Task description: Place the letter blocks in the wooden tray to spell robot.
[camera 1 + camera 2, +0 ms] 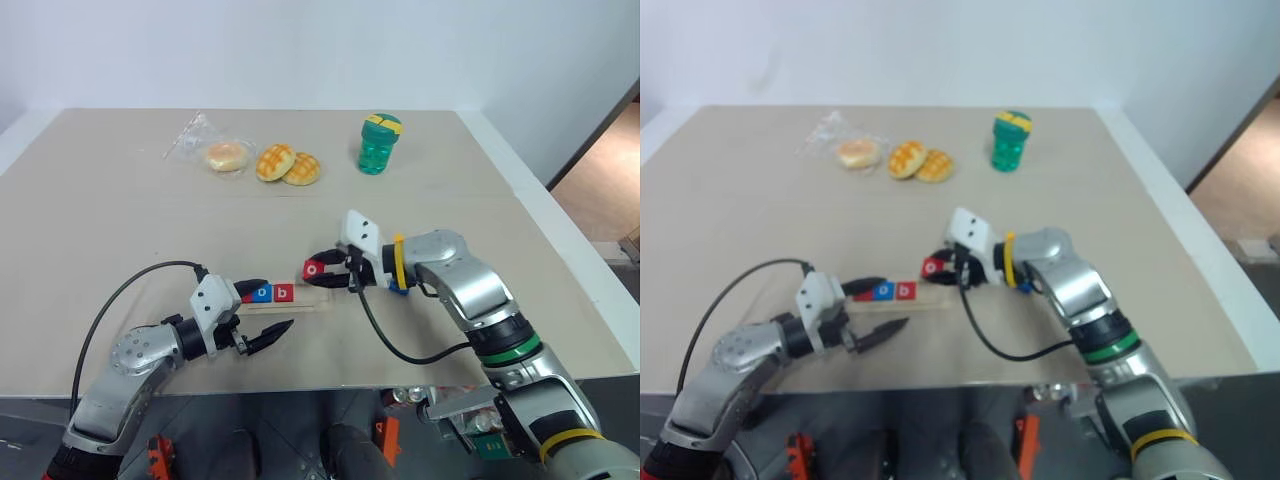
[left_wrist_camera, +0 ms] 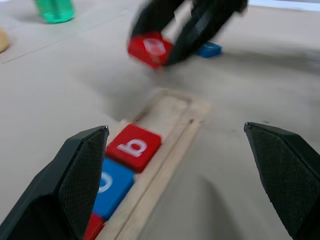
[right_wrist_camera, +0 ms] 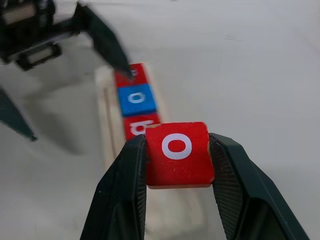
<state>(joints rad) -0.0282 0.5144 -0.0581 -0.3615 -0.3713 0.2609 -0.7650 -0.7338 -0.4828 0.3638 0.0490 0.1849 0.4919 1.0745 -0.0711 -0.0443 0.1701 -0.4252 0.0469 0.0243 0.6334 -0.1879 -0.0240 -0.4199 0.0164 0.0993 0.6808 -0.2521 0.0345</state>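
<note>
The wooden tray [image 1: 312, 302] lies on the table in front of me. In its groove sit a red block [image 3: 131, 76], a blue "o" block [image 1: 262, 293] and a red "b" block [image 1: 284, 293], side by side. My right gripper [image 1: 318, 268] is shut on a red "o" block [image 3: 177, 152], held in the air just above the tray's bare right end. A blue block [image 2: 209, 49] lies on the table under my right wrist. My left gripper [image 1: 264, 310] is open at the tray's left part, one finger over the blocks and one in front of the tray, holding nothing.
Near the table's far edge lie a wrapped bun [image 1: 226, 155], two more buns [image 1: 288, 165] and a green bottle with a yellow-striped green cap [image 1: 379, 143]. The table's right edge [image 1: 560, 240] drops to the floor.
</note>
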